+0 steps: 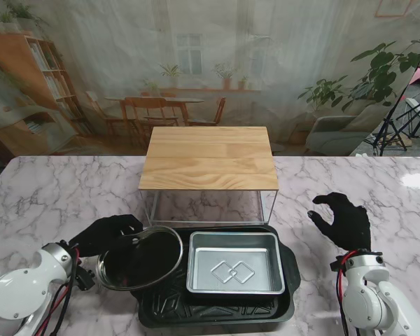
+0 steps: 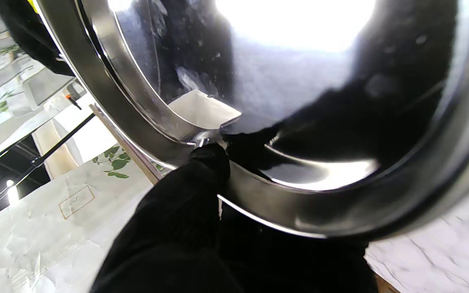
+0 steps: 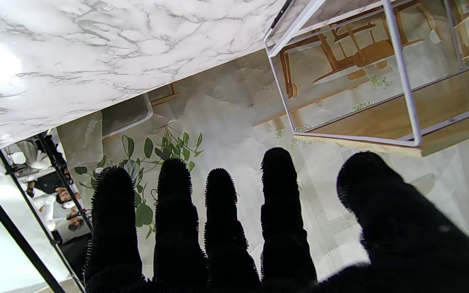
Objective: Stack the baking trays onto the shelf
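A silver baking tray (image 1: 234,263) lies inside a large black baking tray (image 1: 217,308) on the marble table, just in front of the shelf. The shelf (image 1: 210,157) has a pale wooden top on a thin white wire frame (image 3: 401,73). My left hand (image 1: 106,232) is shut on the rim of a round dark baking tray (image 1: 141,258), held tilted over the black tray's left end. That round tray fills the left wrist view, with black fingers (image 2: 202,179) pinching its steel rim. To the right of the trays, my right hand (image 1: 340,218) hovers open, its fingers (image 3: 222,211) spread and empty.
The marble table (image 1: 49,196) stretches on both sides of the shelf. A printed backdrop of a dining room hangs behind the table. Tripod legs (image 1: 395,122) stand at the far right.
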Robot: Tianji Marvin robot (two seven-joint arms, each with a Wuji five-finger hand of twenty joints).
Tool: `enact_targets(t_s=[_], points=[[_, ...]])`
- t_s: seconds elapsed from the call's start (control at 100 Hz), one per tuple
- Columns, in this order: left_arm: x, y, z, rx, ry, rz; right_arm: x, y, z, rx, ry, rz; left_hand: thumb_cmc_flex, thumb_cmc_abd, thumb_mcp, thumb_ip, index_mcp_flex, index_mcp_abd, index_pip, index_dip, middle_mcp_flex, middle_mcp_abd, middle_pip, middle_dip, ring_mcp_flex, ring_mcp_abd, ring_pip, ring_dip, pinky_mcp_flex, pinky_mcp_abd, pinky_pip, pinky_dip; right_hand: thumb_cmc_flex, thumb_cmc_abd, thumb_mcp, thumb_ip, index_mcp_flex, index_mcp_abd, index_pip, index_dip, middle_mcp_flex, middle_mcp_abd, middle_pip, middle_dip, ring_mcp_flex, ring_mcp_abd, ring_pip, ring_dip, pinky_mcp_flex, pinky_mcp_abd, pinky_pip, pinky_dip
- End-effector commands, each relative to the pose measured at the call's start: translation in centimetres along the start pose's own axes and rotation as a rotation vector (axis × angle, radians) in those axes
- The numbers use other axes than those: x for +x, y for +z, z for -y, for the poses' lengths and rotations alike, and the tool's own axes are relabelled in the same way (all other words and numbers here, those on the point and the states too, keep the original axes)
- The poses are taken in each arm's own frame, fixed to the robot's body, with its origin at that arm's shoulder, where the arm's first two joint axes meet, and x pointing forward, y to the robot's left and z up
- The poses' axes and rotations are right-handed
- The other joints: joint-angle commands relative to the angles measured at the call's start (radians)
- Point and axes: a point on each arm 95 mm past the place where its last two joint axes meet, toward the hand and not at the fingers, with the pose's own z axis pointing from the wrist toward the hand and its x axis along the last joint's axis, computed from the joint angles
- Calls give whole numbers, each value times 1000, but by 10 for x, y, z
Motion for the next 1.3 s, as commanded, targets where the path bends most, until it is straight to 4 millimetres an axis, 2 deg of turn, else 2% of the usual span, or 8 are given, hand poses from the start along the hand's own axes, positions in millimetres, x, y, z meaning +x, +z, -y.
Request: enact_targets(t_s=[0.0,0.02,0.03,0.07,0.49,0.84,1.04,1.29], points=[[11,9,-2,-16,-27,-31,-1,-3,2,1,0,6,69,61,181,38,73,-50,60,19,20,-15,47,-6,61,36,35,-7,20,-50,63,20,28,27,-14,24,-25,3,11,-8,11,-2,12,-6,11,-1,4,11,-7,-13,6,-3],[13,11,-4,-19,-31,-33,-2,-3,2,1,1,6,70,60,182,38,72,-50,60,19,18,-3,47,-6,61,37,35,-7,20,-50,64,20,28,27,-14,24,-25,3,11,-8,12,-3,12,-6,11,-1,4,11,-7,-13,6,-3],[14,12,-4,-20,-32,-35,-2,-3,2,0,1,6,69,61,181,37,72,-50,61,19,18,-11,48,-6,61,36,35,-7,20,-50,64,20,28,27,-14,24,-25,3,11,-8,11,-3,12,-6,11,-1,4,11,-7,-13,6,-3],[17,17,-6,-23,-37,-39,-2,-3,1,-1,1,6,71,58,181,37,73,-50,63,19,18,14,48,-7,62,36,36,-7,20,-50,64,19,28,27,-14,24,-24,3,12,-7,12,-1,12,-6,12,-2,4,11,-7,-14,6,-3],[61,66,-28,-65,-103,-84,-2,-3,2,3,1,8,71,56,194,35,71,-36,72,17,17,13,57,-7,65,48,47,-8,22,-35,76,23,29,28,-15,24,-24,2,11,-7,11,-2,12,-6,12,-1,4,11,-7,-13,6,-4],[90,95,-42,-124,-121,-117,-3,-3,3,4,1,12,72,59,194,34,67,-34,73,14,12,16,61,-10,60,50,50,-10,16,-33,76,24,30,28,-15,24,-23,3,12,-7,12,-1,12,-5,11,-2,4,12,-8,-14,6,-4],[103,114,-51,-166,-99,-128,-3,-3,3,4,6,14,72,61,192,34,66,-32,74,12,10,15,61,-11,58,51,49,-12,13,-32,74,23,23,27,-18,24,-24,2,11,-7,12,-3,11,-6,10,-1,3,12,-11,-14,4,-4],[109,139,-67,-203,-62,-118,-3,-4,4,8,6,14,73,65,185,33,58,-28,77,12,5,8,60,-15,50,48,40,-20,8,-34,67,20,22,27,-16,25,-23,3,10,-8,12,-2,11,-5,9,-1,3,12,-11,-15,5,-4]])
